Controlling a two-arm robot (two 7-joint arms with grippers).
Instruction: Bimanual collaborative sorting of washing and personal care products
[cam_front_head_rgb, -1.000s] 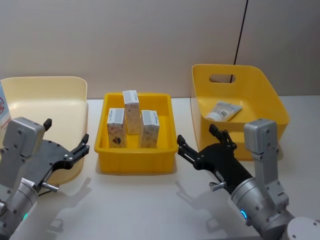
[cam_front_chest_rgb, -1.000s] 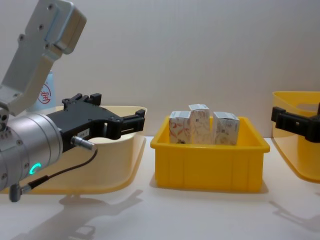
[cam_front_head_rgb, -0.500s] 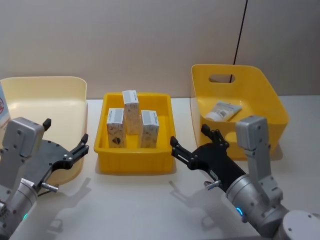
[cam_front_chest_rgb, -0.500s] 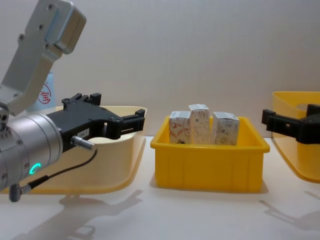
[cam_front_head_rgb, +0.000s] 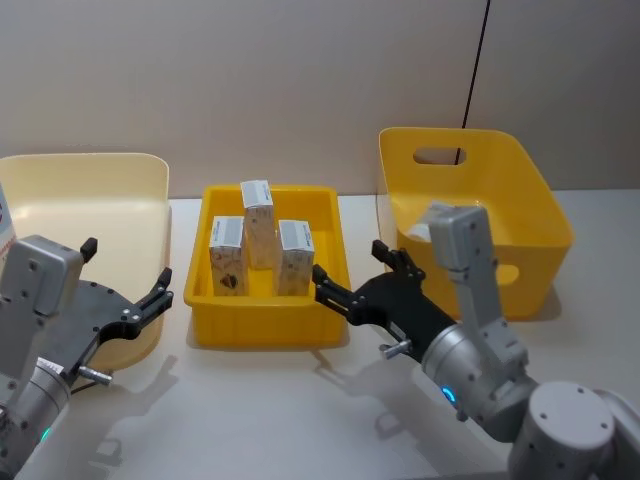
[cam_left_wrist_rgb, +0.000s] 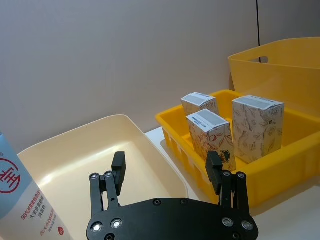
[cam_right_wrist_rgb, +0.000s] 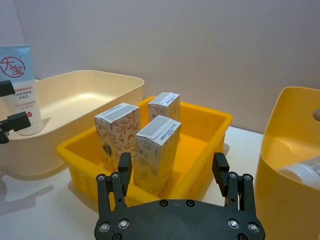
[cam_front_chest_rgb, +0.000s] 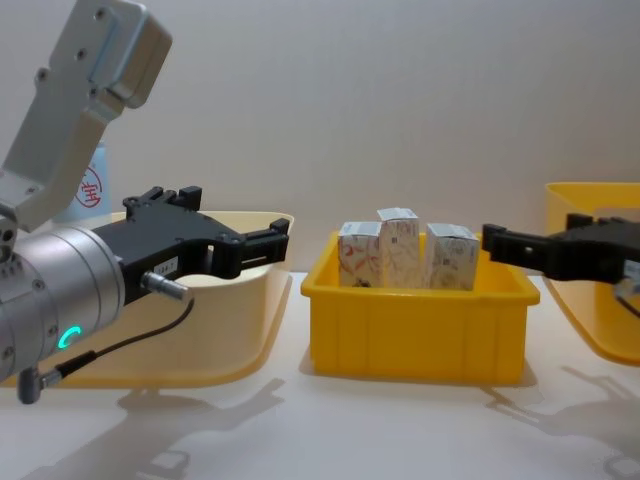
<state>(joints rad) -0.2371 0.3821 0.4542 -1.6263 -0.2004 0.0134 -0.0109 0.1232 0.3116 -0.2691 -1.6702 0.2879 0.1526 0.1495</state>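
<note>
Cartons (cam_front_head_rgb: 258, 222), three of them, stand upright in the yellow tray (cam_front_head_rgb: 265, 328) at the middle of the table. My right gripper (cam_front_head_rgb: 348, 260) hovers at the tray's near right corner, fingers spread wide and holding nothing, with the nearest carton just to its left. My left gripper (cam_front_head_rgb: 127, 262) hangs wide and empty over the near edge of the cream bin (cam_front_head_rgb: 90, 170), left of the tray. A light-blue tube (cam_right_wrist_rgb: 17, 85) stands upright at that bin's left side.
</note>
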